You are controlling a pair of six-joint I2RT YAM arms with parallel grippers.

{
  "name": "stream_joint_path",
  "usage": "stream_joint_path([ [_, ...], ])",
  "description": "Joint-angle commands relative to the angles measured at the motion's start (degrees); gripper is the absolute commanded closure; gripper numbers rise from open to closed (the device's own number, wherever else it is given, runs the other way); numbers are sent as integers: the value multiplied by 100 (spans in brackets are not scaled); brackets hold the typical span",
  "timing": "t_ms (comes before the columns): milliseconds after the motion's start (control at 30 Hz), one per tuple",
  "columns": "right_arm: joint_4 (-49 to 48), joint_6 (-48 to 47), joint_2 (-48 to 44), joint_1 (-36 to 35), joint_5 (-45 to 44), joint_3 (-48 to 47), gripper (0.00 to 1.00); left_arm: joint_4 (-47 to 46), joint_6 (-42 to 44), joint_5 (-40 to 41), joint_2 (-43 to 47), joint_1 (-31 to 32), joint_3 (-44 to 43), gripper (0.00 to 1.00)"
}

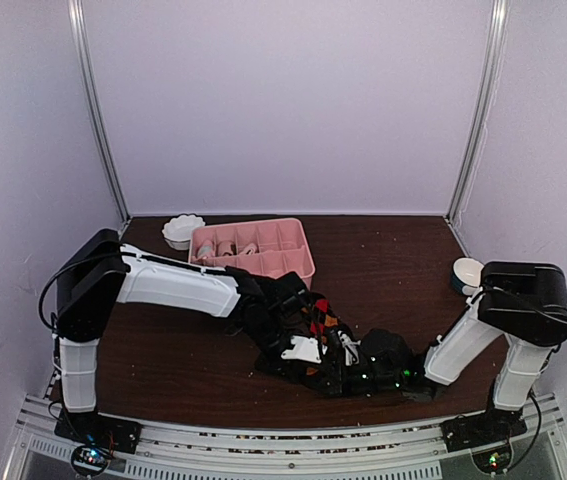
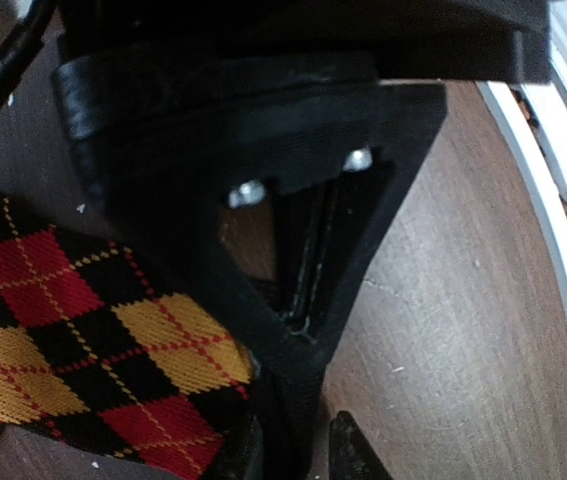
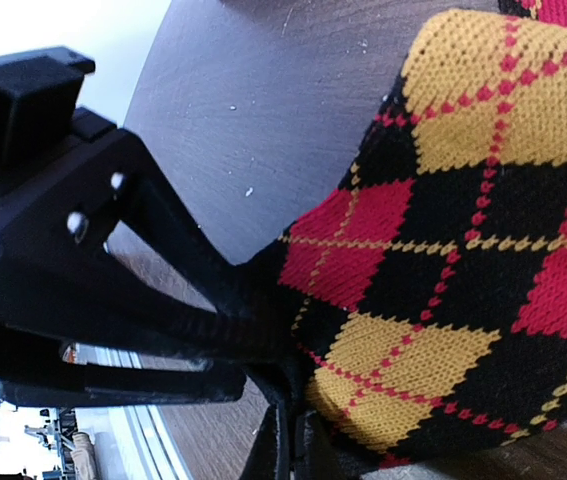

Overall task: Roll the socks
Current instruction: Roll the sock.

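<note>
The bowl [image 1: 183, 230] sits just left of the tray [image 1: 301, 262], touching its far corner, and I can make out nothing in it. The tray's left cells hold pale rolled bundles [image 1: 227, 247], probably finished cream socks. Its right cells look bare.

In front of the tray, towards its right, both my arms meet low over the argyle sock [image 3: 463, 250], which lies bunched on the table. My left gripper [image 2: 303, 430] is down right beside the fabric, its tips at the sock's edge. They are not pinching cloth but are merely drawn near each other. My right gripper [image 3: 283, 390] has its fingers pressed together on the sock's border.

I judge the roll is only beginning, since the sock looks loose, not wound. Next I should turn the held edge over onto itself while my left pins the other end.

Well right of the tray stands a cup [image 1: 466, 272], its contents unclear.
</note>
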State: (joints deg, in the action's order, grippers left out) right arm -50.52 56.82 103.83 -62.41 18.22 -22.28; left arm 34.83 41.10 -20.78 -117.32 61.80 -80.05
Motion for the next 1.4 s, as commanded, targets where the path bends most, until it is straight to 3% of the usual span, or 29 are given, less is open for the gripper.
stream_joint_path([
  [0, 1947, -49, 388, -10, 83, 395, 100, -188, 72, 324, -64, -64, 48, 77],
  [167, 1768, -15, 328, -1, 111, 591, 100, -136, -31, 164, -58, -247, 40, 78],
  [600, 1985, -216, 19, -1, 40, 511, 100, 514, -256, -496, -443, -379, -475, 98],
  [667, 1993, -295, -137, -12, -102, 533, 95, 729, -362, -671, -564, -379, -618, 100],
  [733, 2074, -420, -413, -20, -321, 593, 87, 1037, -490, -854, -742, -394, -832, 100],
  [1100, 4015, -1500, -2837, -375, -2350, 622, 72, 2716, -1415, -1454, -1710, -642, -2058, 100],
  [1167, 4449, -1610, -3237, -531, -2902, 616, 59, 2975, -1485, -1544, -1839, -644, -2187, 100],
  [1233, 4780, -1710, -3617, -689, -3393, 613, 39, 3053, -1558, -1582, -1852, -652, -2207, 100],
  [1267, 4954, -1747, -3785, -755, -3658, 600, 6, 3088, -1602, -1575, -1859, -652, -2214, 100],
  [1300, 5194, -1750, -3962, -825, -3925, 561, 1, 3121, -1624, -1571, -1866, -652, -2247, 100],
  [1367, 5628, -1788, -4311, -953, -4495, 472, 0, 3266, -1676, -1596, -1931, -652, -2341, 100],
])
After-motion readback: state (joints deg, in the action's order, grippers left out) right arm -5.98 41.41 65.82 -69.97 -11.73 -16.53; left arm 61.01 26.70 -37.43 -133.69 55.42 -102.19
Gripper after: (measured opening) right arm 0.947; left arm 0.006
